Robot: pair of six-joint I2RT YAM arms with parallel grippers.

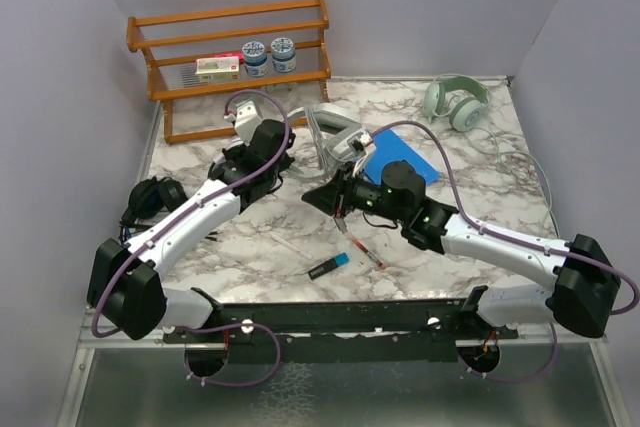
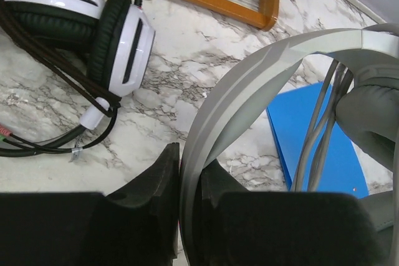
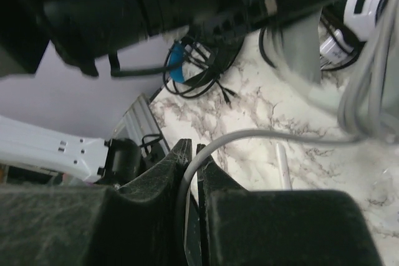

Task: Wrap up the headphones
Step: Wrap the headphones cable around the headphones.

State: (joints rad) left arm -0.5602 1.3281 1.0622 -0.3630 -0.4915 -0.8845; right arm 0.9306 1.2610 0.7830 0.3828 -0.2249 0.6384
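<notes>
The pale grey headphones (image 1: 338, 127) are lifted above the middle of the table. My left gripper (image 1: 290, 157) is shut on their headband (image 2: 249, 79), which runs up between the fingers in the left wrist view (image 2: 190, 166). Their grey cable (image 3: 249, 135) hangs in loops (image 2: 318, 135) beside the ear cup. My right gripper (image 1: 315, 197) is shut on this thin cable in the right wrist view (image 3: 194, 151). White-and-black headphones (image 2: 118, 42) lie by the rack. Black headphones (image 1: 150, 197) lie at the left edge. A pale green-white pair (image 1: 455, 102) lies at the back right.
A wooden rack (image 1: 230, 57) with two jars and a box stands at the back left. A blue pad (image 1: 400, 162) lies under the right wrist. A black and blue marker (image 1: 328, 267) and a thin red-tipped stick (image 1: 365, 252) lie near the front.
</notes>
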